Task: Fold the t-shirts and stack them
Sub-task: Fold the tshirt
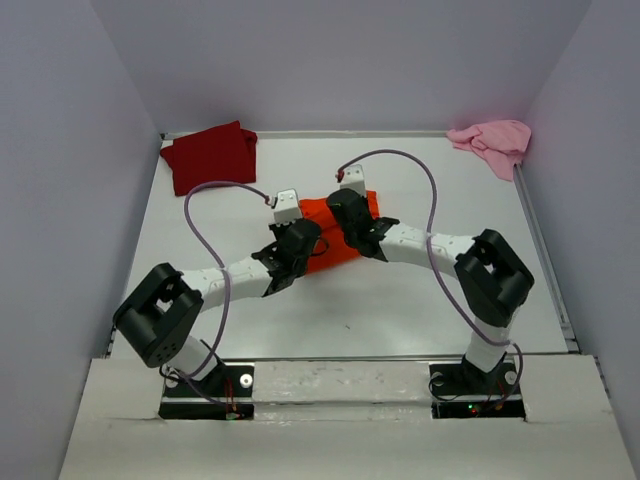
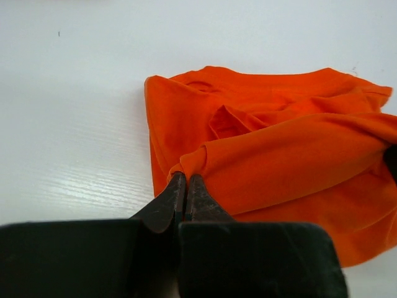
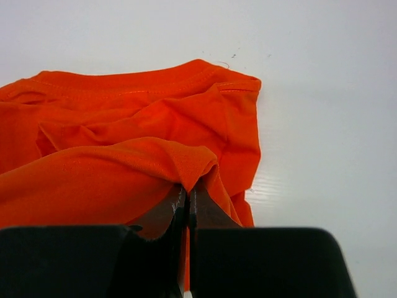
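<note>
Top external is showing the orange shirt [image 1: 318, 208] mid-tabletop [image 1: 420, 320]. Dark red shirt [image 1: 210, 155] is sitting far-left and pink shirt [image 1: 492, 140] far-right, both well apart from it. Left gripper [image 2: 184, 180] is pinching fully closed on the left end of a raised fold, and right gripper [image 3: 187, 189] is doing the same at the right end. The fold's long axis is running left-right between them. In both wrist views the rest of the shirt is lying beyond the fingertips, and I'm expecting the next move to be both grippers opening to release the fold. Neither is nearer; it's a shared grasp.
</note>
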You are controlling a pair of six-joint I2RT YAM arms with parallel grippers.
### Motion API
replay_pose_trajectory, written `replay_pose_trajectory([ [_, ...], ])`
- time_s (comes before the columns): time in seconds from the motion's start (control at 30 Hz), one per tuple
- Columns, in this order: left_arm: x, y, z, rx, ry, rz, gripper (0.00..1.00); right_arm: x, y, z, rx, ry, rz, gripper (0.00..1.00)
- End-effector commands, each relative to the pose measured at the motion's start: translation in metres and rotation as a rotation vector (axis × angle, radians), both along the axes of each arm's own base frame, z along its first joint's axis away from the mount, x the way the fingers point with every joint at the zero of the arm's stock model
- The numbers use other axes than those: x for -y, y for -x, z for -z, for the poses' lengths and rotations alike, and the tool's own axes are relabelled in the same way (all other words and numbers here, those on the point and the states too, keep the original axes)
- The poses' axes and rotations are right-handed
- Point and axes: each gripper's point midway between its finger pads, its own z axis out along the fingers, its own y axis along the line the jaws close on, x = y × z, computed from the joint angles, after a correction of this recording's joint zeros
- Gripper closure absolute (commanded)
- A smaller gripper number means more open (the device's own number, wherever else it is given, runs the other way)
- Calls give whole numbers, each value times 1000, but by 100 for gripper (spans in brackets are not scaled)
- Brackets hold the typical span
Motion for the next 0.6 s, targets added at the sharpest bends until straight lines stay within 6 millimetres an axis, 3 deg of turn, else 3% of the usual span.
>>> replay_pose_trajectory([
  [0.0,-10,-29,-17,70,31,-103,100,-3,-33,13,27,-29,33,100],
  [0.03,-12,-32,-15,68,30,-120,100,-8,-35,19,14,-36,22,90],
  [0.07,-12,-38,-14,60,30,-130,86,-10,-41,31,2,-34,19,63],
  [0.1,-10,-42,-20,69,42,-140,69,-11,-46,36,-10,-39,12,50],
  [0.17,-8,-43,-21,65,45,-144,40,-18,-53,43,-14,-29,-6,30],
  [0.2,-8,-44,-23,65,46,-145,31,-13,-56,42,-9,-22,7,25],
  [0.27,-6,-46,-32,69,51,-144,24,-14,-59,33,10,-15,-8,20],
  [0.4,3,-46,-58,87,79,-87,20,-9,-56,16,38,-3,-13,20],
  [0.43,6,-47,-70,98,77,-69,20,-7,-53,2,57,-18,-17,19],
  [0.5,10,-43,-90,90,68,-16,20,0,-47,-3,60,-9,-18,19],
  [0.57,14,-43,-130,134,61,41,20,5,-41,-16,76,-19,-14,19],
])
